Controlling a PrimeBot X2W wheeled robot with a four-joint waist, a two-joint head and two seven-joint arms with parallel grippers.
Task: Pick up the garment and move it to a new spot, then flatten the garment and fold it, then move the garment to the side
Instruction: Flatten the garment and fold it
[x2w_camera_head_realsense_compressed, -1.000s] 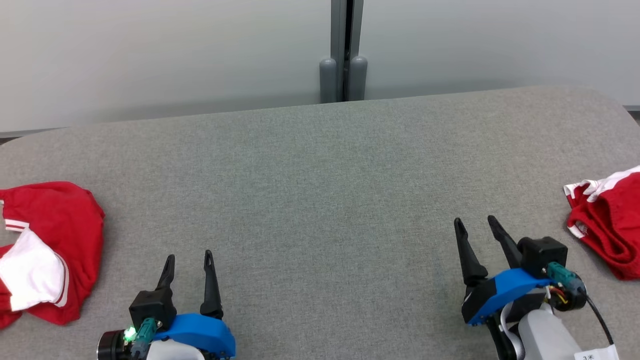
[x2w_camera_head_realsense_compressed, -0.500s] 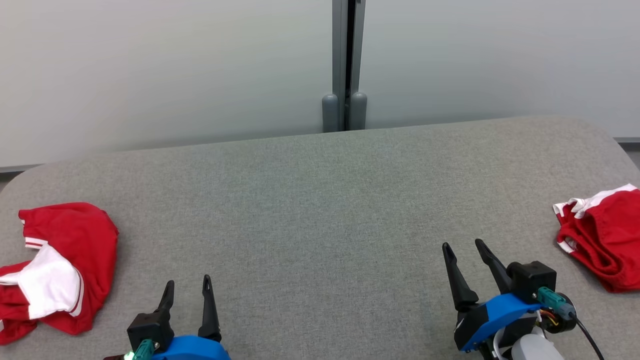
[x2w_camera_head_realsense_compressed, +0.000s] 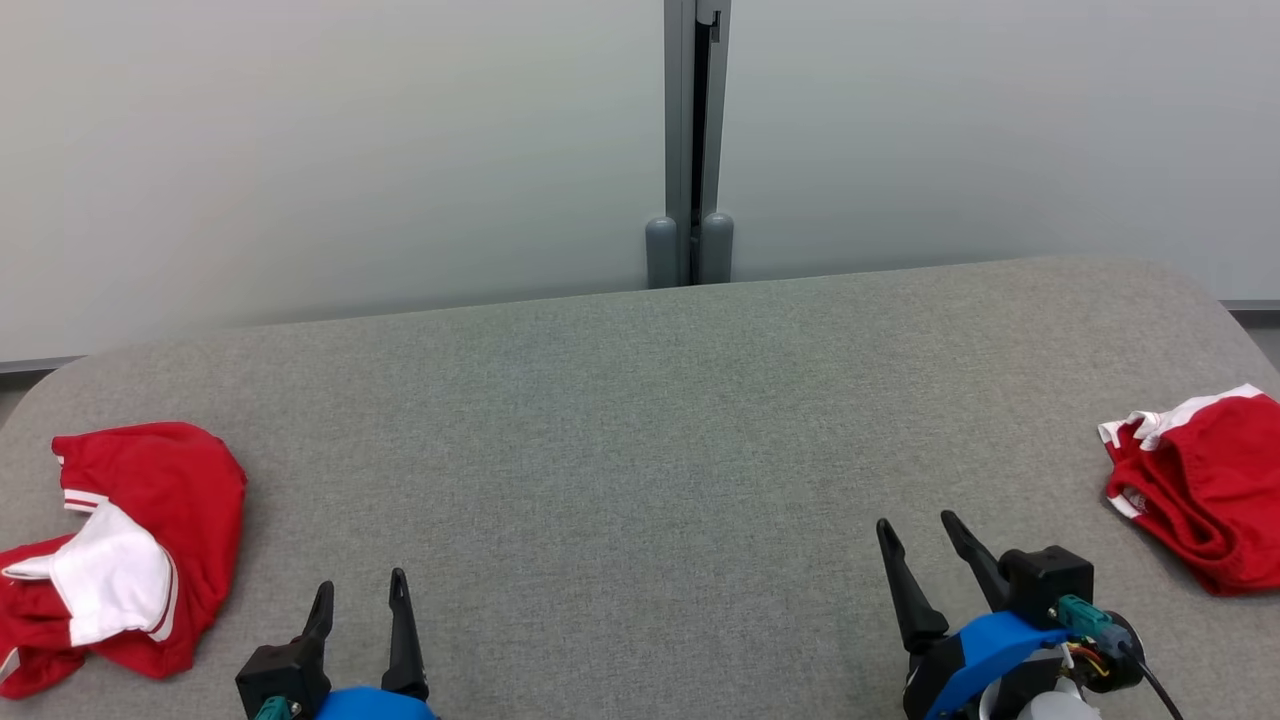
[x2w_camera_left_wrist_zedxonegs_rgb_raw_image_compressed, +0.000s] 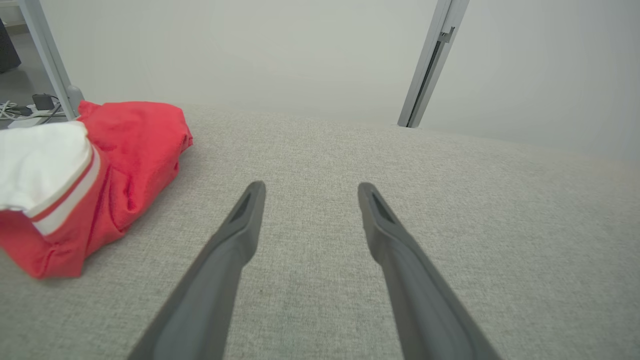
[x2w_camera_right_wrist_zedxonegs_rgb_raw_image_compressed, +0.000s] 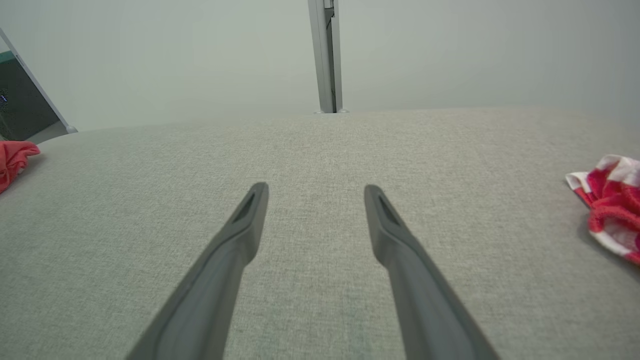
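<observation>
1. The grey surface stretches from left to right in front of the robot.
2. The left garment, red and white, lies crumpled at the surface's left edge. The right garment is bunched at the right edge.
3. The left claw hovers wide and empty, and the left garment lies near, off to its left.
4. The right claw, equally wide and empty, has the right garment off to its right. Which garment comes first cannot be told.

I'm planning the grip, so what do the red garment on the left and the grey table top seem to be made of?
Red garment: likely soft knit fabric, matte, with white trim; it slumps in creased folds. Table top: apparently grey woven cloth covering, matte; a fine speckled weave shows.
</observation>
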